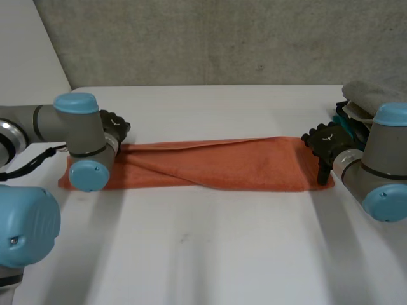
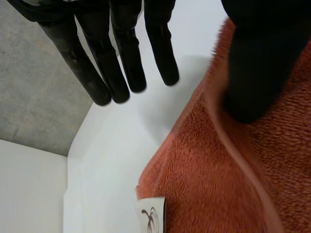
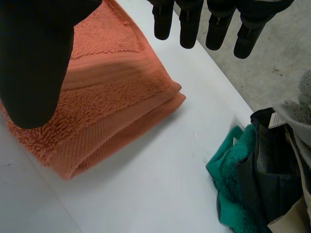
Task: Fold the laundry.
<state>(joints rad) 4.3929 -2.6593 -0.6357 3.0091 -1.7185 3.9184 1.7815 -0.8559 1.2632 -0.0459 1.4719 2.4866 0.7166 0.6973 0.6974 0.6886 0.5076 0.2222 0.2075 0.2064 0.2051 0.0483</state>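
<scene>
Lying folded into a long strip across the table's (image 1: 210, 254) middle, the orange towel (image 1: 216, 164) is reaching from hand to hand, likely lined up for an end-to-end fold. Left hand (image 1: 117, 128) and right hand (image 1: 324, 143) are hovering at its opposite short ends, fingers straight, gripping nothing. White corner tag (image 2: 151, 217) is showing a brown mark, nothing readable.

Bright, soft even light, perhaps overhead
</scene>
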